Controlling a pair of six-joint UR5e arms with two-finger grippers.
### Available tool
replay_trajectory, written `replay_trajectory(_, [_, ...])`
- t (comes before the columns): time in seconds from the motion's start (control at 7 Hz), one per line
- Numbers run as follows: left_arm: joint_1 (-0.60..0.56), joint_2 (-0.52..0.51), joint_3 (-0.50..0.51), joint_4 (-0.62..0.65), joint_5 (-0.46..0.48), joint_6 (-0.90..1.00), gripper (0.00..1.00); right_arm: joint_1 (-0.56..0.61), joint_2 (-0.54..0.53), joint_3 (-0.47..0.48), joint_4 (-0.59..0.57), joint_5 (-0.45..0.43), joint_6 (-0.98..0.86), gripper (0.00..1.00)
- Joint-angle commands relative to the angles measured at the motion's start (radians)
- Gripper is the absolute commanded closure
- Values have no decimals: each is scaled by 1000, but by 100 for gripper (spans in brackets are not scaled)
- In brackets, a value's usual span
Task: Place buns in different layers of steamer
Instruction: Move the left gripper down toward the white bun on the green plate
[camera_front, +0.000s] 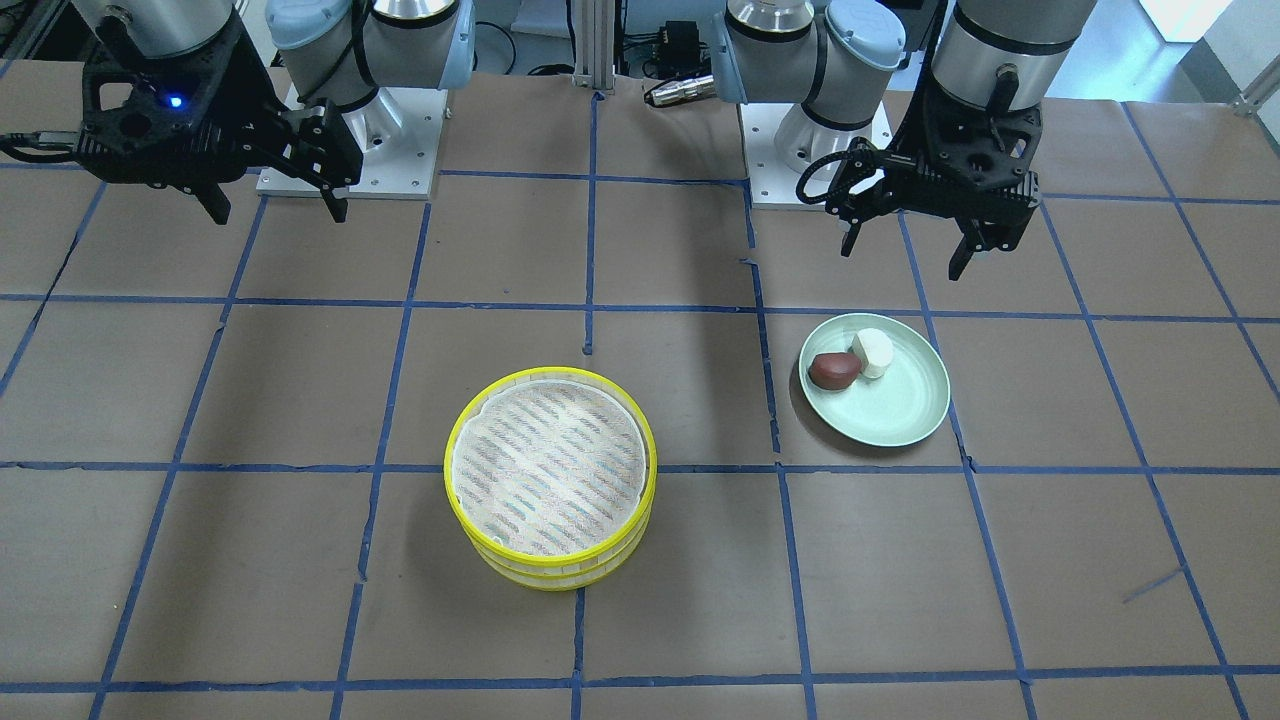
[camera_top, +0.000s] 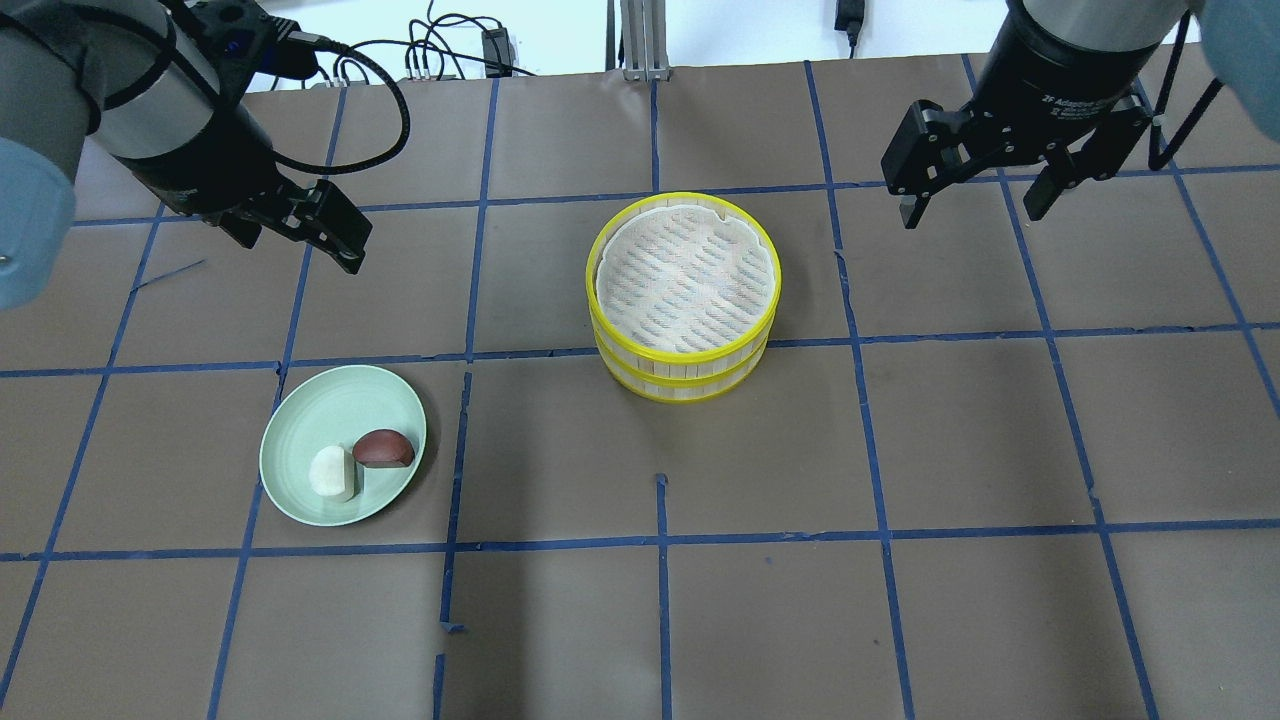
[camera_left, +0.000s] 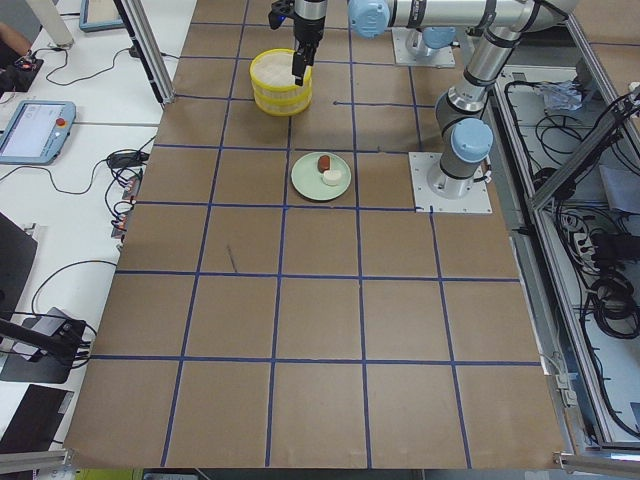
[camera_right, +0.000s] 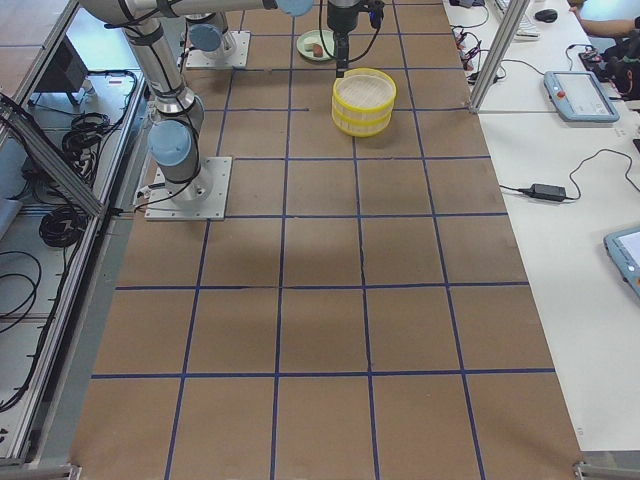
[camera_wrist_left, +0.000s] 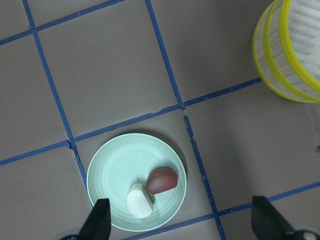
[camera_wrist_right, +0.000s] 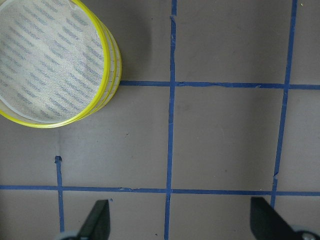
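The two steamer layers are stacked as one yellow-rimmed steamer (camera_front: 548, 373) (camera_top: 683, 198) mid-table; the top striped liner (camera_top: 685, 275) is empty and the lower layer (camera_top: 680, 386) is covered. The white bun (camera_front: 875, 352) (camera_top: 332, 472) (camera_wrist_left: 140, 201) and the reddish-brown bun (camera_front: 834, 370) (camera_top: 383, 449) (camera_wrist_left: 162, 180) lie side by side on a pale green plate (camera_top: 320, 410). My left gripper (camera_top: 300, 248) (camera_wrist_left: 182, 222) is open and empty, raised beyond the plate. My right gripper (camera_top: 970, 215) (camera_wrist_right: 180, 222) is open and empty, raised to the right of the steamer (camera_wrist_right: 106, 75).
The table is brown board with a blue tape grid (camera_top: 660, 540). Both arm bases (camera_front: 350, 150) stand at the robot's edge. Cables and operator devices lie off the table's far side (camera_left: 35, 125).
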Motion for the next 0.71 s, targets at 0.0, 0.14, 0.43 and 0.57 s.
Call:
replay_trajectory(0.0, [0, 0, 0, -1, -6, -1, 0, 5, 0, 3, -2, -2, 2, 0])
replay_trajectory(0.14, [0, -3, 0, 4, -9, -1, 0, 5, 0, 6, -1, -2, 2, 0])
replay_trajectory(0.43, [27, -21, -89, 6, 0, 15, 0, -5, 0, 10, -1, 1, -7, 0])
replay_trajectory(0.57, [93, -21, -196, 31, 1, 21, 0, -5, 1, 10, -2, 3, -9, 0])
